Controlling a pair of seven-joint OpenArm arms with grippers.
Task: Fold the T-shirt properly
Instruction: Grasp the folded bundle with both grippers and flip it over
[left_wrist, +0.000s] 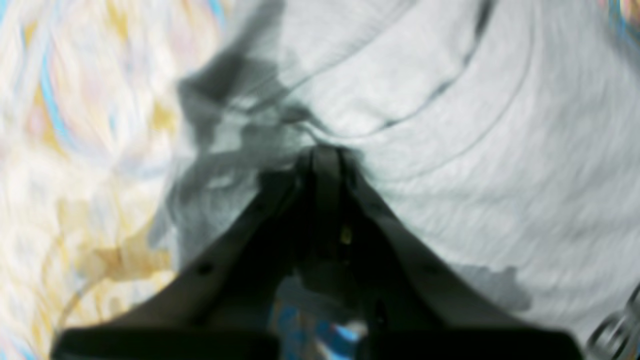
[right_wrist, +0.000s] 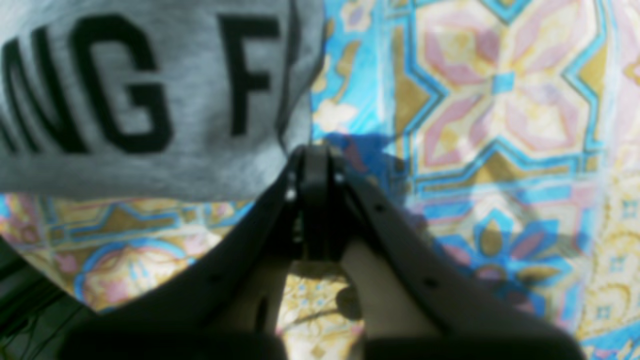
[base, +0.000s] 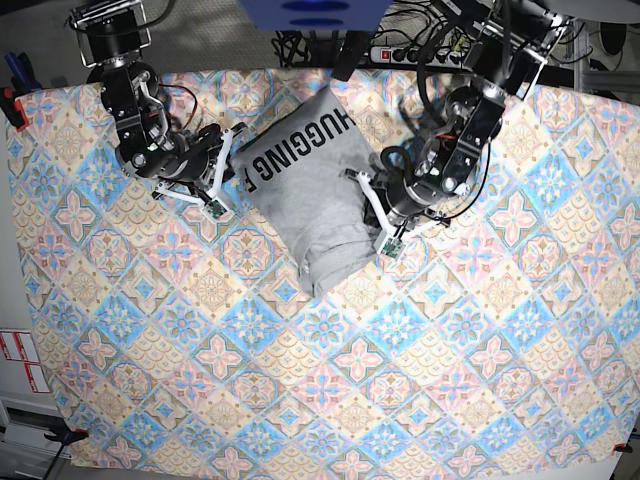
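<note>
The light grey T-shirt (base: 300, 200) lies partly folded at the middle back of the table, its black "HUGGING" lettering facing up. My left gripper (base: 364, 180) is at the shirt's right edge. In the blurred left wrist view it (left_wrist: 325, 150) is shut, with grey fabric (left_wrist: 475, 125) gathered in creases at its tips. My right gripper (base: 238, 135) is at the shirt's left corner. The right wrist view shows it (right_wrist: 315, 150) shut where the edge of the lettered cloth (right_wrist: 125, 150) meets its tips.
A colourful patterned tablecloth (base: 300, 350) covers the whole table. A power strip and cables (base: 400, 45) run along the back edge. A red clamp (base: 10, 105) sits at the left edge.
</note>
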